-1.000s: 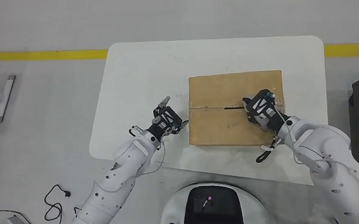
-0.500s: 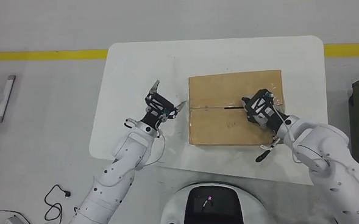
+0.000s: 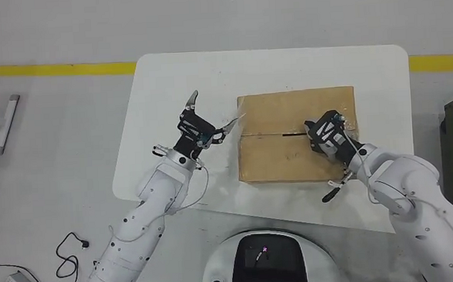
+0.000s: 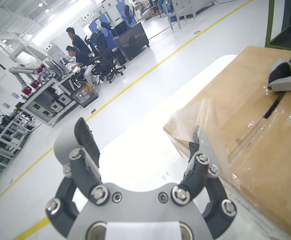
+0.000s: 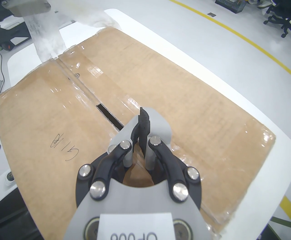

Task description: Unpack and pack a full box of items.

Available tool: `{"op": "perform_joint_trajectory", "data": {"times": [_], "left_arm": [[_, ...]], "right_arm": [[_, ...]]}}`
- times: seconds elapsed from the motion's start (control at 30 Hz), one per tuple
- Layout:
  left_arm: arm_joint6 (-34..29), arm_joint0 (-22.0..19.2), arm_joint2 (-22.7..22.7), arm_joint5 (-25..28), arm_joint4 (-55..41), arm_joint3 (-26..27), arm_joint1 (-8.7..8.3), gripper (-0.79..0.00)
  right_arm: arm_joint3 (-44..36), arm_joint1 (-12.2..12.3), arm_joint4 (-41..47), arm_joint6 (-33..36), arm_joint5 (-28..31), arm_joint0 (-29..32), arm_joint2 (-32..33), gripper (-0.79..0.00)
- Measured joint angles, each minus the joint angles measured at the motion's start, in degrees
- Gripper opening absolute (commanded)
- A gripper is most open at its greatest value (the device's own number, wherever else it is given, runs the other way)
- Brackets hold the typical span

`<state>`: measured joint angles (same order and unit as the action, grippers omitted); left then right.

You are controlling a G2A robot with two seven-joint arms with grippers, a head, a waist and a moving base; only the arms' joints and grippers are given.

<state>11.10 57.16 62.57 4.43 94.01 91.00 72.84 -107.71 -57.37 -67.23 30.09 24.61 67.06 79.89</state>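
We see a white desk (image 3: 169, 82) carrying one cardboard box (image 3: 289, 165) on the robot's right half. The box lies flat with its long axis running from the robot's left to its right, and the seam between its two closed top flaps follows that same line. The flaps hide whatever is inside. Clear tape (image 4: 200, 118) covers the seam, and its loose end stands lifted off the box's left end, crumpled and hard to trace against the desk. A short dark slit (image 5: 109, 116) breaks the seam at about the box's middle.

The left claw (image 4: 138, 129) hangs just off the box's left end, its fingers spread wide. The lifted tape clings to the finger nearer the box, and nothing lies between the two.

The right claw (image 5: 143, 118) rests on the box top at the seam, just beside the slit, its fingers pressed together. We can make out nothing gripped between them.
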Motion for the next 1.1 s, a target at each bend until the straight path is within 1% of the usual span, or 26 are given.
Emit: {"op": "perform_joint_trajectory", "data": {"times": [0.27,0.53,0.73,1.1], "left_arm": [[0.0,-2.0,-2.3,1.1,0.1,0.4,0.82,0.000],[-0.1,-5.8,-5.0,1.8,0.2,-0.5,2.01,0.000],[0.0,-8.3,-7.2,1.9,0.4,-1.2,2.97,0.000],[-0.8,-12.1,-11.2,1.6,0.3,-2.9,4.96,0.000]], "right_arm": [[-1.7,0.1,0.8,0.1,-0.6,0.8,1.5,-0.785],[-4.7,0.5,2.8,0.0,-1.1,3.6,6.4,-0.785],[-6.9,0.8,5.0,-0.5,-2.6,6.9,12.6,-0.785],[-9.4,1.4,8.1,-1.5,-2.6,14.4,25.0,-0.785]]}}
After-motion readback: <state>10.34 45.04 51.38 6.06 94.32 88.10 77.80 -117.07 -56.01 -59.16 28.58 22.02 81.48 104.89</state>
